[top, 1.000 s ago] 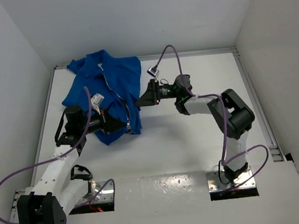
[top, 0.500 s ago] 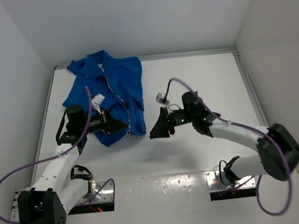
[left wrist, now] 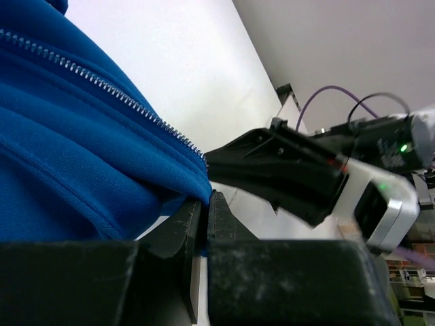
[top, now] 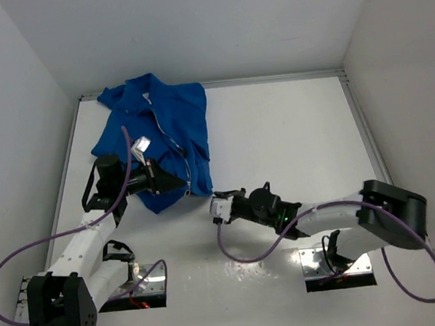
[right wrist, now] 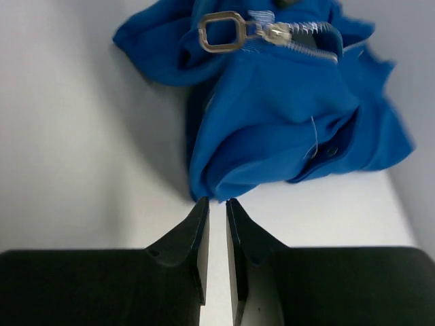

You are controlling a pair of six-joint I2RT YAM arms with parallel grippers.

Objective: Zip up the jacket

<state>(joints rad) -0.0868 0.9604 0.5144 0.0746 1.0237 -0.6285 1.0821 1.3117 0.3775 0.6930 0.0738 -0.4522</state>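
The royal-blue jacket lies bunched at the table's far left, with its pale zipper line running down the front. My left gripper is shut on the jacket's bottom hem beside the zipper teeth; the jaws pinch blue fabric. My right gripper sits low over the table just right of the hem. Its jaws are closed to a thin slit, hold nothing and point at the jacket's lower edge. The silver pull lies beyond them. The right gripper's black body shows in the left wrist view.
White walls enclose the table on the left, back and right. The arms' base plates sit at the near edge. Purple cables loop beside both arms. Bare white tabletop lies right of the jacket.
My right gripper has left the jacket's right edge and swung down toward the near side, ending low beside the bottom hem. The left gripper has stayed shut on the hem.
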